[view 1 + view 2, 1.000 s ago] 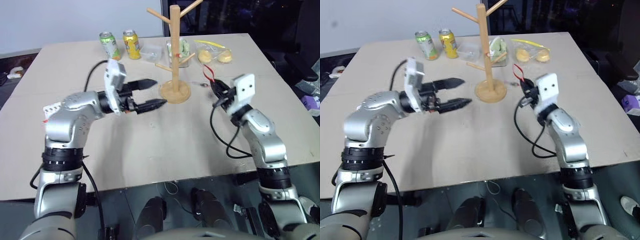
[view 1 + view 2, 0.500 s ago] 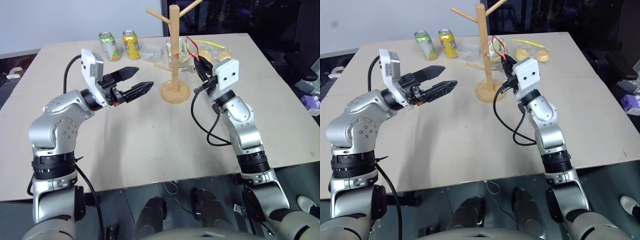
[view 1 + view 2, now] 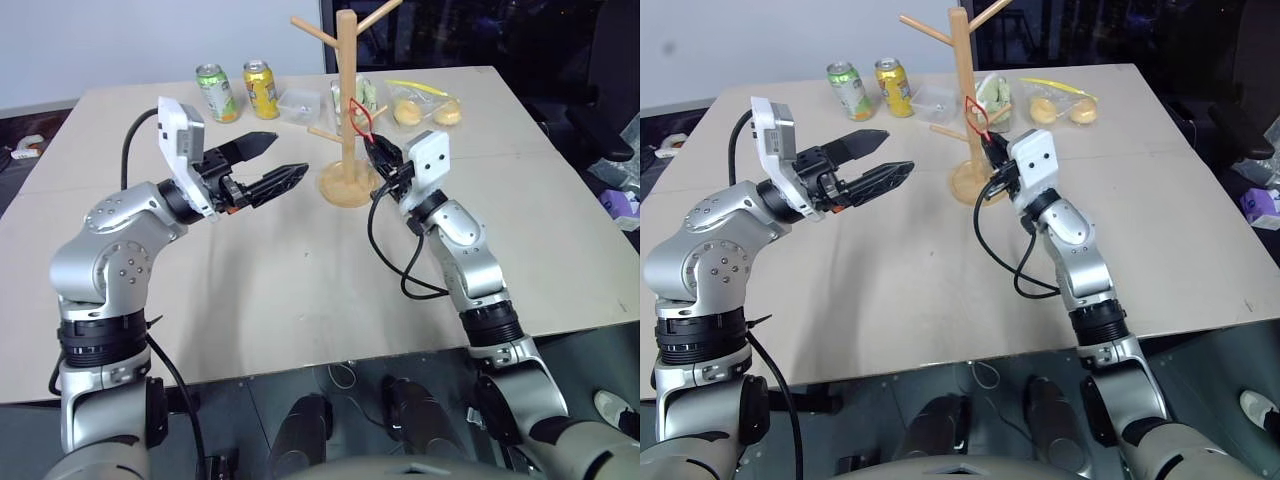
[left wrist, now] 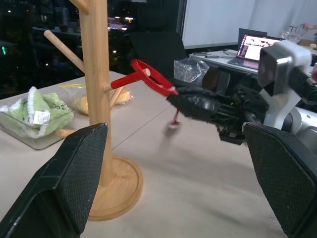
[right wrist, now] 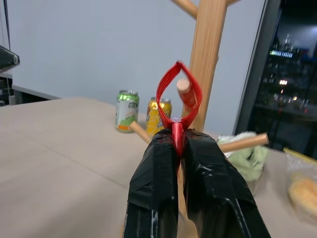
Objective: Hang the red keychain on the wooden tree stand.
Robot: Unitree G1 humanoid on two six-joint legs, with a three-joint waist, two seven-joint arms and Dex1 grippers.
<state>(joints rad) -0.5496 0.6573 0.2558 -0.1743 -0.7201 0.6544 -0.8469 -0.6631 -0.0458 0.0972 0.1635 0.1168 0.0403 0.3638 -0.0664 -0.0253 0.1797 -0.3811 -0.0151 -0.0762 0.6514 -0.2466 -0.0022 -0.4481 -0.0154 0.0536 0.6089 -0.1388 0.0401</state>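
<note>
The right gripper (image 5: 177, 144) has its jaws clenched on the red keychain (image 5: 178, 96), whose loop stands upright just above the fingertips with the tip of a peg showing through it; whether the strap touches that peg cannot be told. In the left wrist view the loop sits at the end of a low peg on the wooden tree stand (image 3: 347, 110), and something small dangles blurred below the jaws. The left gripper (image 3: 272, 165) hangs released, jaws wide, on the other side of the stand, near it but apart, gripping nothing.

In front of the stand the beige tabletop (image 3: 300, 290) lies bare, and open surface runs from the stand's round base to the near edge and out to the right edge.

Along the far edge stand 2 cans, a green can (image 3: 215, 90) and a yellow can (image 3: 262, 88), side by side. Right of them sit 2 clear containers, 1 holding something green (image 4: 32, 106), and a clear bag with yellow round items (image 3: 425, 108).

Behind the tabletop rise a pale wall and a dark window with city lights; an open laptop (image 4: 257, 47) sits on another desk.
</note>
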